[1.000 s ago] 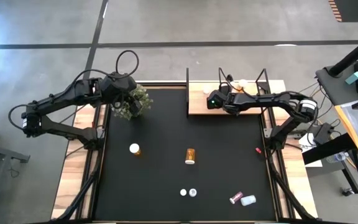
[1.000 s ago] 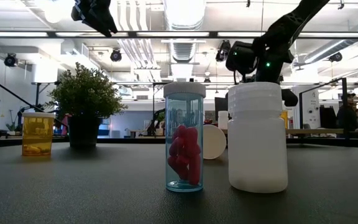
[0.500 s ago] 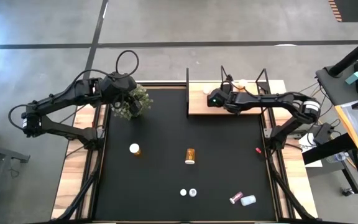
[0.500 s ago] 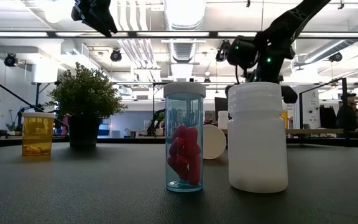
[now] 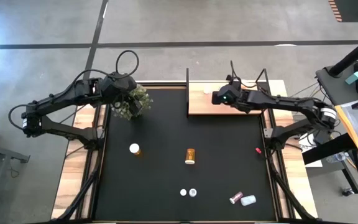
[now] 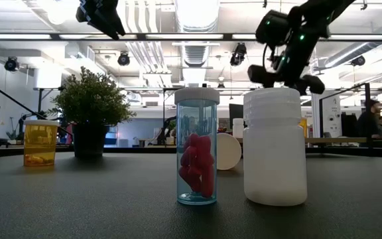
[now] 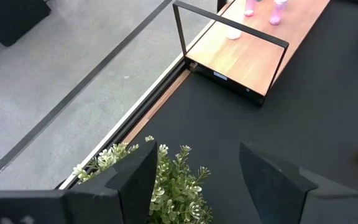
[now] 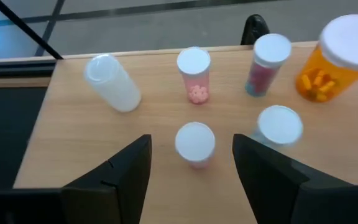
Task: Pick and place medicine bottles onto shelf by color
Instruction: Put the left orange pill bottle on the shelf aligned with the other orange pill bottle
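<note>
Black surface (image 5: 166, 180) carries six medicine bottles (image 5: 191, 155) unsorted. Shelf (image 8: 73, 146) under claw holds six: white, pink, amber. Task about half done (judgement). Right claw open, empty, white-capped pink bottle (image 8: 195, 144) upright between fingers, untouched. Left claw (image 7: 194, 168) open, empty, above plant (image 7: 166, 186).

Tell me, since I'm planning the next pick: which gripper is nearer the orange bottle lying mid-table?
Right, narrowly. The right gripper hangs over the shelf, just beyond the orange bottle. The left gripper hovers above the potted plant, farther off diagonally.
</note>
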You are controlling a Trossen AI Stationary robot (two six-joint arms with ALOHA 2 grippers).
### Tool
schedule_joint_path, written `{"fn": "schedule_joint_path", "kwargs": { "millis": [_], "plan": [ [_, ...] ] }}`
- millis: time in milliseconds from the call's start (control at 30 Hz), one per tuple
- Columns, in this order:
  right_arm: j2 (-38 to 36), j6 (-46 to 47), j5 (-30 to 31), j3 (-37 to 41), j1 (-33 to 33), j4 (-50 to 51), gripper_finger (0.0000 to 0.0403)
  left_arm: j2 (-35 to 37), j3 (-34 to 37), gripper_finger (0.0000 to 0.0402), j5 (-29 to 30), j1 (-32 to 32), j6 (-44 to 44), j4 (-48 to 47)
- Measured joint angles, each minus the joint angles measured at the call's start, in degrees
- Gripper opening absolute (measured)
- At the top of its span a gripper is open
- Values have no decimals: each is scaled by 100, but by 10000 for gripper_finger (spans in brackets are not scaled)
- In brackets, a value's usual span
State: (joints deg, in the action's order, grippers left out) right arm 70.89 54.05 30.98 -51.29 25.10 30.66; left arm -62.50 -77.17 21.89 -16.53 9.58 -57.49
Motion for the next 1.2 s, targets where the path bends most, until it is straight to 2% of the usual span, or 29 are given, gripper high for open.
{"fn": "schedule_joint_path", "kwargs": {
  "millis": [300, 467, 600, 667, 800, 933, 1200],
  "plan": [
    [-696, 86, -2, -7, -531, 47, 217, 0, 0, 211, 0, 0, 0, 0],
    [-863, 154, -1, -7, -1204, 32, 217, 0, 0, 211, -88, 0, 8, -2],
    [-846, 145, 20, -7, -1758, -75, 217, 0, 14, 211, -496, 0, 161, 2],
    [-790, 19, 33, -7, -1981, -263, 217, 0, 62, 211, -780, 8, 420, 4],
    [-696, -794, 39, -7, -2307, -671, 217, 0, 252, 211, -1333, 78, 1022, -6],
    [-723, -1383, 2, -7, -2510, -813, 217, 0, 508, 211, -1416, 293, 1641, 9],
    [-930, -1561, -295, -7, -2752, -568, 217, -13, 1200, 211, -1847, 1189, 3622, -9]
  ]
}}
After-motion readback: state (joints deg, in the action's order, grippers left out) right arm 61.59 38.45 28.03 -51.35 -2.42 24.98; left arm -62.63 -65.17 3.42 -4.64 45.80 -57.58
